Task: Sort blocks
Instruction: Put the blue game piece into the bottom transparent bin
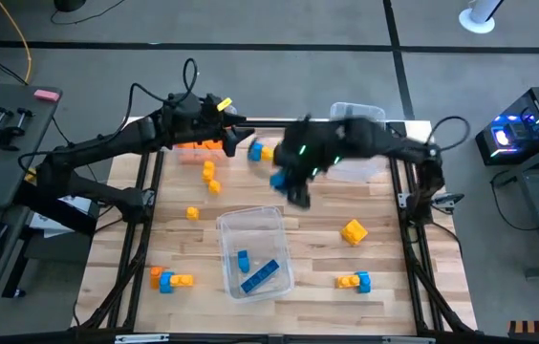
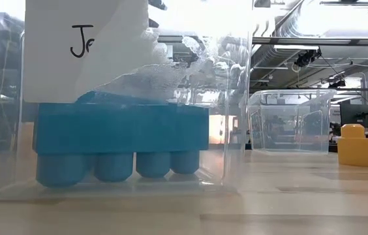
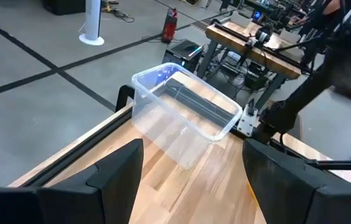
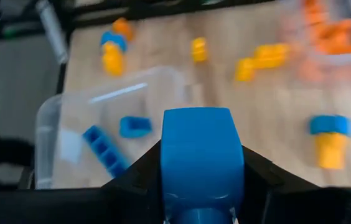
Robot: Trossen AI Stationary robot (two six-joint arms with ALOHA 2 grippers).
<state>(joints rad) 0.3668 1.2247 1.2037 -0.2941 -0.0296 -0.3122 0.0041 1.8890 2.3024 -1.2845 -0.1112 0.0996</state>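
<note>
Now the right tool (image 4: 201,180) grips a blue block (image 4: 202,152) above the counter (image 1: 346,263). Ahead and below lies the clear bin (image 4: 51,124) holding blue blocks. The left tool (image 3: 191,180) waits wide at the far edge

Pale striped wood grain on the table (image 1: 317,250), framed by dark rails. Clear plastic for the middle bin (image 1: 233,222), with two blue blocks (image 1: 258,275) inside. Clear again for the far bin (image 3: 185,112) at the table's corner. Black on both arms, and on the right hand (image 4: 203,214), which is clamped around a bright blue block (image 4: 203,152). Yellow for a lone block (image 1: 354,231) on the right (orange-tinted at one edge). Orange, yellow and blue mixed in the small clusters (image 1: 171,280) near the front. White label with black handwriting (image 2: 83,40) on the bin wall. Grey floor (image 1: 279,24) beyond.
</note>
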